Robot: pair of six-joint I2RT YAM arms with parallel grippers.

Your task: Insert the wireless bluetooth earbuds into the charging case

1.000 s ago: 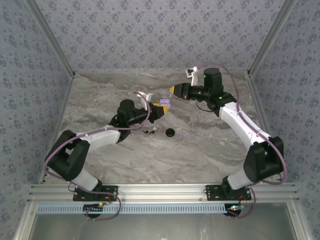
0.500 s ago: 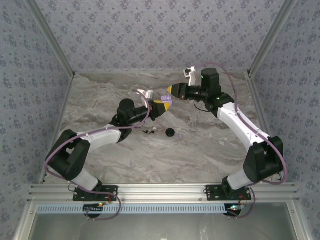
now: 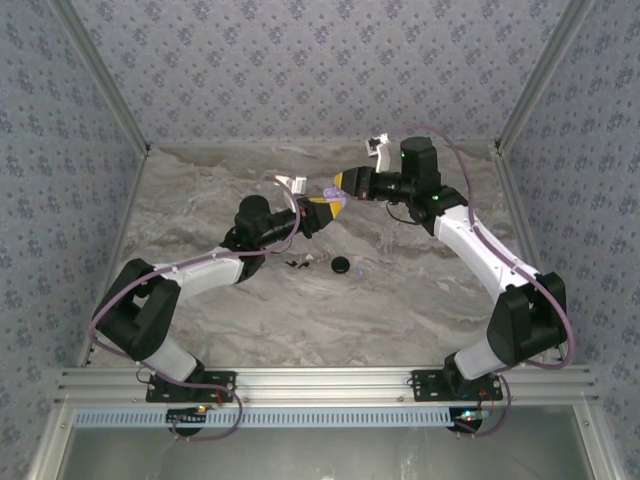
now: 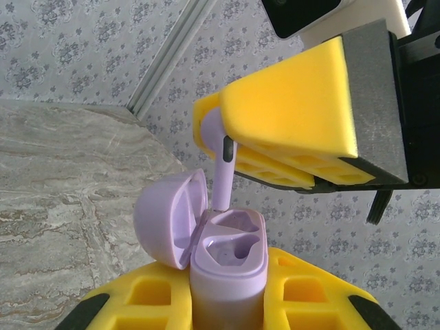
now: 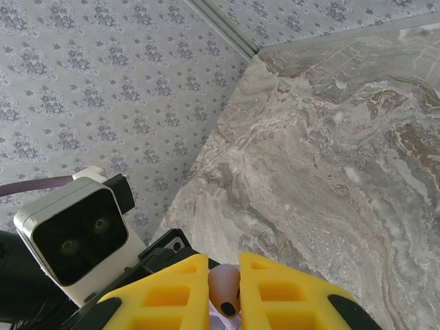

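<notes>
The lilac charging case (image 4: 230, 271) stands upright with its lid (image 4: 165, 220) flipped open to the left, and my left gripper (image 4: 227, 292) is shut on its body. Both sockets look empty. My right gripper (image 4: 212, 125) hangs just above it, shut on one lilac earbud (image 4: 224, 168) whose stem points down, its tip at the rim of the far socket. In the right wrist view that earbud (image 5: 224, 294) sits pinched between the yellow fingers of the right gripper (image 5: 223, 268). From above, the left gripper (image 3: 326, 209) and right gripper (image 3: 339, 182) meet tip to tip over the middle of the table.
A black round disc (image 3: 341, 265) and some small dark and white bits (image 3: 298, 263) lie on the marble table (image 3: 420, 300) below the grippers. Patterned walls close in the back and both sides.
My right gripper has barely moved, holding the earbud over the open case. The left gripper has risen slightly towards it.
</notes>
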